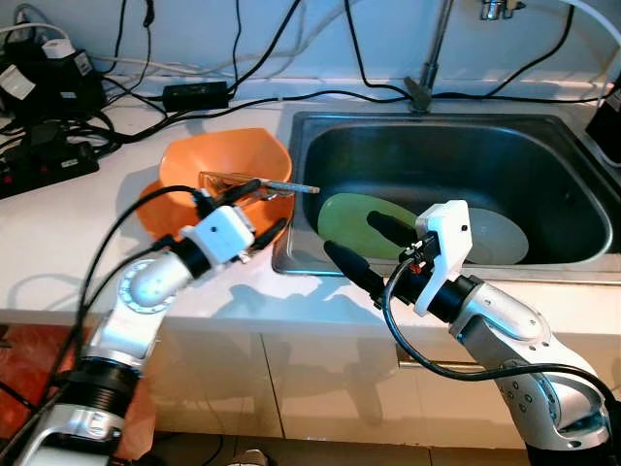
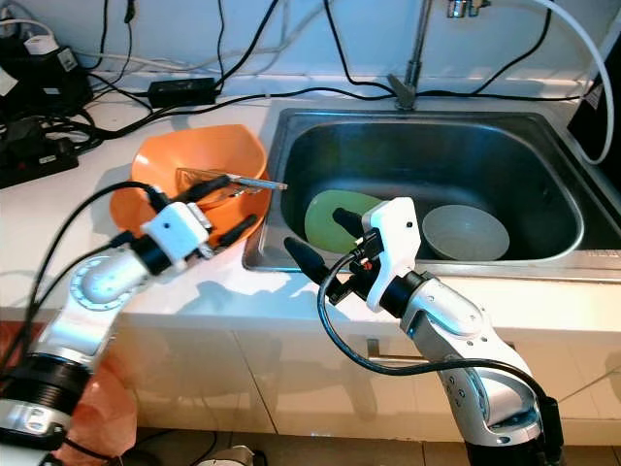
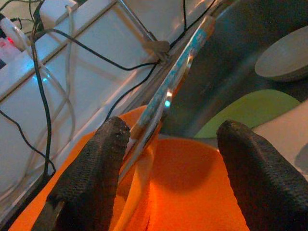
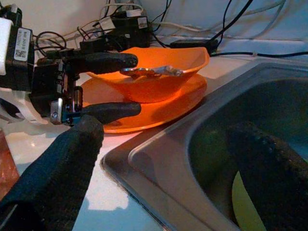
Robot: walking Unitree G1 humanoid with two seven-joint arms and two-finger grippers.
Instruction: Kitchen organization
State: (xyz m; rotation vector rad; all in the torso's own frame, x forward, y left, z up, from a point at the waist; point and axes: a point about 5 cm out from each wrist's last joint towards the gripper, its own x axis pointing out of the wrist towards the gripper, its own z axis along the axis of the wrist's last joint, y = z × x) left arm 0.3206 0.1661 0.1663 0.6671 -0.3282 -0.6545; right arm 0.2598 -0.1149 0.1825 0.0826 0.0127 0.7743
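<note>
Left gripper (image 1: 260, 208): spread wide at the near rim of the orange bowl, nothing pinched; one finger is seen above the rim, the other below it.
Orange bowl (image 1: 225, 163): placed directly ahead of the left fingers, standing on an orange plate (image 1: 155, 212) on the white counter (image 1: 58, 223); judged light, stiff plastic with a smooth, slippery wall, best taken by pinching the near rim.
Metal utensils (image 1: 254, 183): laid across the bowl just beyond the upper left finger, tips pointed toward the sink; judged thin, hard and liable to slide out if the bowl is tilted.
Sink (image 1: 320, 136): set beyond the right gripper's tips, a green plate (image 1: 351, 219) and a pale bowl (image 1: 501, 238) held inside.
Right gripper (image 1: 367, 247): spread open over the sink's near edge, nothing held; the green plate lies just past its fingers.
Green plate handling: judged rigid and slick, leaning on the basin floor; its raised edge is judged the best place to be gripped.
Left wrist view: a utensil handle (image 3: 185, 62) is shown close against one finger, with coloured marks along it.
Right wrist view: bowl, plate and left gripper are shown from the side, the bowl's stacking on the plate made plain.
</note>
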